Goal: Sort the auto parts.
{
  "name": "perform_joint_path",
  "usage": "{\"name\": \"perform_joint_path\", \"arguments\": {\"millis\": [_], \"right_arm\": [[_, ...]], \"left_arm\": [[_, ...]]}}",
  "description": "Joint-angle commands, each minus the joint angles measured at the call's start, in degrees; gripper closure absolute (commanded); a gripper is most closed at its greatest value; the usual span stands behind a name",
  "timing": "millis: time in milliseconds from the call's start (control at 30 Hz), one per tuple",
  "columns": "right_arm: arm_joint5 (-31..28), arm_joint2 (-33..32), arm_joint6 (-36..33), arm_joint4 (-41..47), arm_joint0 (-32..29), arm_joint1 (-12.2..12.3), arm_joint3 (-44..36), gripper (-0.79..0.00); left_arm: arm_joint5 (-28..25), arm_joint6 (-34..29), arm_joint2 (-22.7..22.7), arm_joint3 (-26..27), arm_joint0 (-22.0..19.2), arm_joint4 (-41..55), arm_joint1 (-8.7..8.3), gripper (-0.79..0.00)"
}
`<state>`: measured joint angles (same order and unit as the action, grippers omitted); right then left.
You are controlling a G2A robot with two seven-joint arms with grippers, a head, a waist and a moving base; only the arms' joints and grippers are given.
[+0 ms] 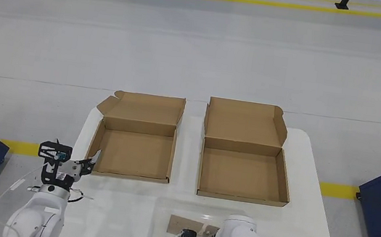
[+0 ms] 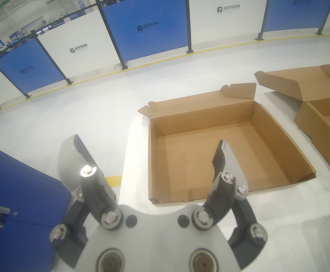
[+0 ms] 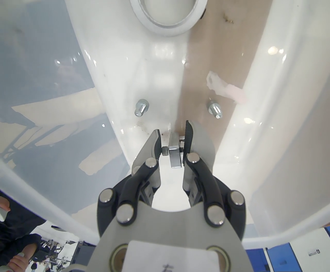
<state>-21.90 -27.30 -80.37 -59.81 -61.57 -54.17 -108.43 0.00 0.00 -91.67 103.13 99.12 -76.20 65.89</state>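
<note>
Nearest: right gripper (image 3: 173, 140) clamped on a small metal fitting (image 3: 175, 155) over a glossy white surface (image 3: 144, 64). The bite is thin, so the fitting may twist or drop on the lift. 2 loose bolts (image 3: 141, 107) lie just beyond and are easily knocked. Farther, left gripper (image 2: 148, 146) is spread wide before the left box (image 2: 201, 121). The right box (image 1: 242, 197) looks identical: mis-sort risk.

The second cardboard box (image 2: 291, 81) runs off the picture's edge.

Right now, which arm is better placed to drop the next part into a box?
Right. The right gripper is shut on a small metal part, so it could carry it over. The left gripper is open and empty, hovering near the left box.
</note>
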Motion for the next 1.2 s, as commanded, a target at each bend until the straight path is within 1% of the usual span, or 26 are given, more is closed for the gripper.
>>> {"name": "perform_joint_path", "arguments": {"millis": [0,200,367,400,433,467,500,600,633,900,1167], "right_arm": [[-0.1,-0.8,0.2,0.2,-0.5,0.4,-0.3,0.000],[-1.0,-2.2,0.1,0.6,-1.7,1.1,-0.9,0.000],[-1.7,-1.7,-0.3,0.3,-1.9,1.1,-0.3,0.000],[-1.7,-1.5,-0.4,0.1,-1.8,1.1,-0.3,-0.099],[-1.6,-1.3,-0.4,0.1,-1.7,1.0,-0.2,-0.142],[-1.6,-1.1,-0.4,0.1,-1.6,1.0,-0.1,-0.135],[-1.6,-0.9,-0.4,0.2,-1.4,1.0,-0.1,-0.157],[-1.4,-0.4,-0.6,0.3,-0.9,0.9,0.1,-0.182],[-1.3,-0.2,-0.7,0.3,-0.8,0.9,0.2,-0.206],[-0.2,1.0,-1.8,0.6,0.3,0.9,0.4,-0.262],[2.9,2.2,-4.9,-1.5,0.8,1.3,-2.3,-0.326]], "left_arm": [[0.0,0.0,0.0,0.0,0.0,0.0,0.00,-0.785],[0.0,0.0,0.0,0.0,0.0,0.0,0.00,-0.785],[0.0,0.0,0.0,0.0,0.0,0.0,0.00,-0.785],[0.0,0.0,0.0,0.0,0.0,0.0,0.00,-0.785],[0.0,0.0,0.0,0.0,0.0,0.0,0.00,-0.785],[0.0,0.0,0.0,0.0,0.0,0.0,0.00,-0.785],[0.0,0.0,0.0,0.0,0.0,0.0,0.00,-0.785],[0.0,0.0,0.0,0.0,0.0,0.0,0.00,-0.785],[0.0,0.0,0.0,0.0,0.0,0.0,0.00,-0.785],[0.0,0.0,0.0,0.0,0.0,0.0,0.00,-0.785],[0.0,0.0,0.0,0.0,0.0,0.0,0.00,-0.785]]}}
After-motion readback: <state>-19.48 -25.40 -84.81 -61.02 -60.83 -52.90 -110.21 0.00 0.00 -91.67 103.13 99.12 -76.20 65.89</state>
